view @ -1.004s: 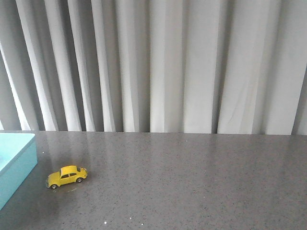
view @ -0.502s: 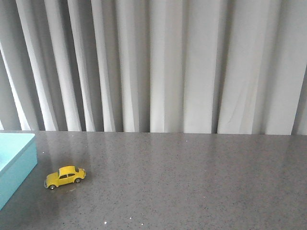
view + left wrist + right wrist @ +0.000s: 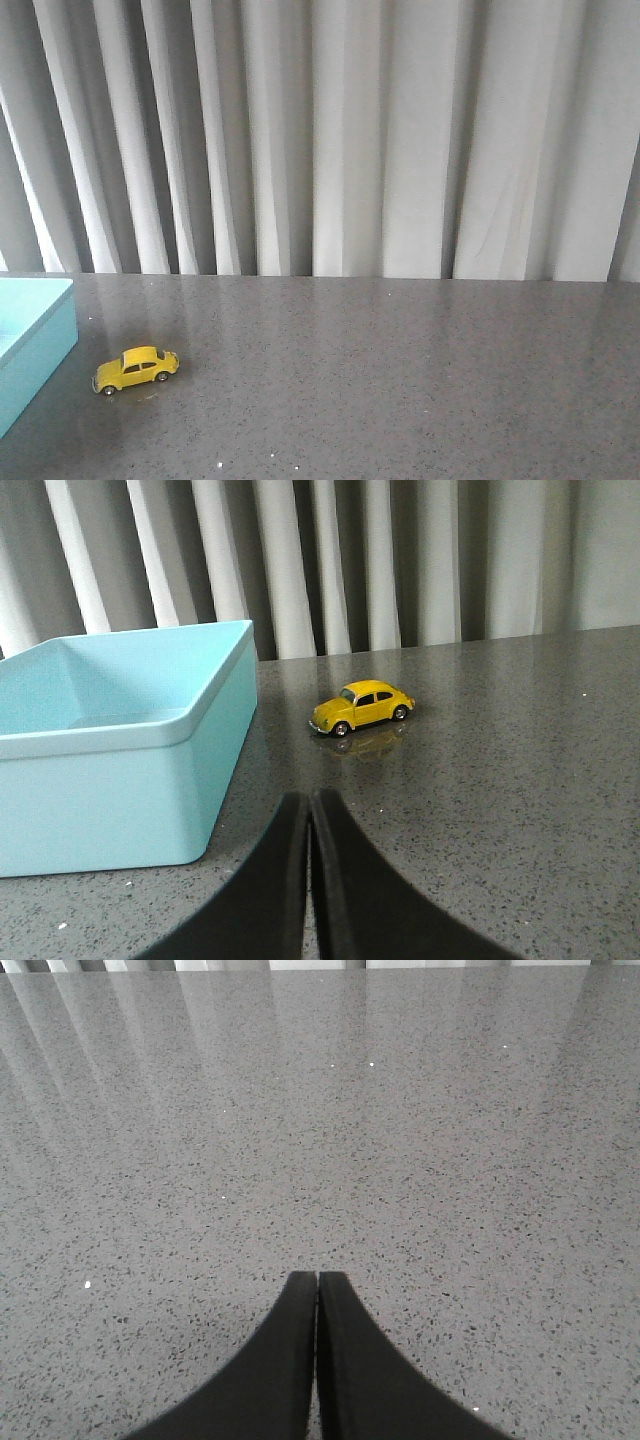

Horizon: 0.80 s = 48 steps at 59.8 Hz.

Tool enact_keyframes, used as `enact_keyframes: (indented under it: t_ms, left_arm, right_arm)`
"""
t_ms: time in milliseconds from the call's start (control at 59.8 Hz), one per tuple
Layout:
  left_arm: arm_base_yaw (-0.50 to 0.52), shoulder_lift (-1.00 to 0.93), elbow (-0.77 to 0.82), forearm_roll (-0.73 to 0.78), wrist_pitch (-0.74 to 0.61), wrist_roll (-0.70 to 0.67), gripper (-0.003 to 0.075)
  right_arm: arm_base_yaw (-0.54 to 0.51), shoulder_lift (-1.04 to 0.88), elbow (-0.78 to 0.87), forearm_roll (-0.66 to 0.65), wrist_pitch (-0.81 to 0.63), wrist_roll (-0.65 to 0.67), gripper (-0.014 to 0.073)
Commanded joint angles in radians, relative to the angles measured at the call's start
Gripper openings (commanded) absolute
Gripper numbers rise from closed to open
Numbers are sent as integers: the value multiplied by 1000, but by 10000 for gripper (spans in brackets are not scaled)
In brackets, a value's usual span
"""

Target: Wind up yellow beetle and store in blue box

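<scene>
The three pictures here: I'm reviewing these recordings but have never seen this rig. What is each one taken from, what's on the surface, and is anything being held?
It is a two-armed robot. One picture looks forward over a grey speckled table toward a curtain; neither arm shows there. The other two come from cameras on each wrist, so the dark prongs at the bottom are that arm's pincer. The left pincer and the right pincer are both closed and hold nothing. On the table stands a small yellow beetle toy car, on its wheels, beside but apart from the open blue box. The left wrist camera sees both; the right sees only bare tabletop.
</scene>
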Motion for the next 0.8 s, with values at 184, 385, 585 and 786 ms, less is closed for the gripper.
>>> enact_keyframes:
  t_ms: [184,385,585,786]
  left_arm:
    - [-5,-6,-14,-2,-75,-8,-6]
    - [-5,-6,-14,-2,-75,-8,-6]
    - [-5,-6,-14,-3,-80,-9,-6]
    - [-5,-6,-14,-8,-140,-12,-6]
  right_arm:
    - [-3,3,-27,-6,-66,-3,-7]
    - [-3,3,-27,-6,-66,-3,-7]
    - [-3,3,-27,-6,-66,-3,-7]
    - [-3,3,-27,-6,-66,-3,-7]
